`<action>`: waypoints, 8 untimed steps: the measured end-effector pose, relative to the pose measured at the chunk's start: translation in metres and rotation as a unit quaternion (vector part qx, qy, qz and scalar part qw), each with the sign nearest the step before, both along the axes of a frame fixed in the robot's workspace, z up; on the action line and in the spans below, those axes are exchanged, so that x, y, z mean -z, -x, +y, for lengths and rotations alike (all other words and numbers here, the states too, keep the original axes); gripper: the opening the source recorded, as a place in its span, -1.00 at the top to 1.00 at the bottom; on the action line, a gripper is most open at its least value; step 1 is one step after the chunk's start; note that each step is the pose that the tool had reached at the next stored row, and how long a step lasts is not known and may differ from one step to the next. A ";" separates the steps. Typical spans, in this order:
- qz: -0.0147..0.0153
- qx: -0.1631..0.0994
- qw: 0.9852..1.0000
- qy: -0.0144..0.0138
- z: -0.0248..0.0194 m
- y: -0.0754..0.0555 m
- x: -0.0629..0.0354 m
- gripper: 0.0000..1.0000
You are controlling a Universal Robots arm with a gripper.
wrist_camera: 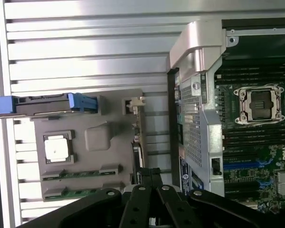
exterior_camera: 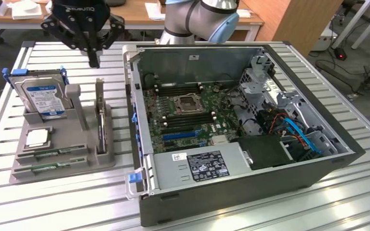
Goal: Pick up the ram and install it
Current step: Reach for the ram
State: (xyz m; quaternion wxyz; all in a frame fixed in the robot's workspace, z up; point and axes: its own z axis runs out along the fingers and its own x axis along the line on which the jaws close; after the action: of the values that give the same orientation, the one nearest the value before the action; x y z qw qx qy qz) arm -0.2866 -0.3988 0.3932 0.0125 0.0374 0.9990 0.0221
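Gripper (exterior_camera: 95,61) pressed together (empty); ram (exterior_camera: 59,152) at its seven o'clock, where a closed descent could knock it askew.

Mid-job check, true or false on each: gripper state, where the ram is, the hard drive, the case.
1. The gripper is shut and empty. True.
2. Two ram sticks lie in the holder. True.
3. The gripper touches the ram sticks. False: it hangs apart from them, nearer the card.
4. The hard drive lies flat on the table. False: it stands upright in the holder.
5. The case is closed. False: it is open and the motherboard shows.
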 end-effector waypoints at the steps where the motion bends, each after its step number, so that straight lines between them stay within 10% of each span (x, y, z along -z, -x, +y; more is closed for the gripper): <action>1: 0.000 0.000 1.000 0.000 0.0000 0.003 0.0000 0.81; 8: 0.000 0.000 1.000 0.000 0.0000 0.024 0.0000 0.81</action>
State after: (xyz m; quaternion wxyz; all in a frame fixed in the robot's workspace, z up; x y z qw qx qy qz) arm -0.3111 -0.3989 0.3932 0.0125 0.0374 0.9990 0.0221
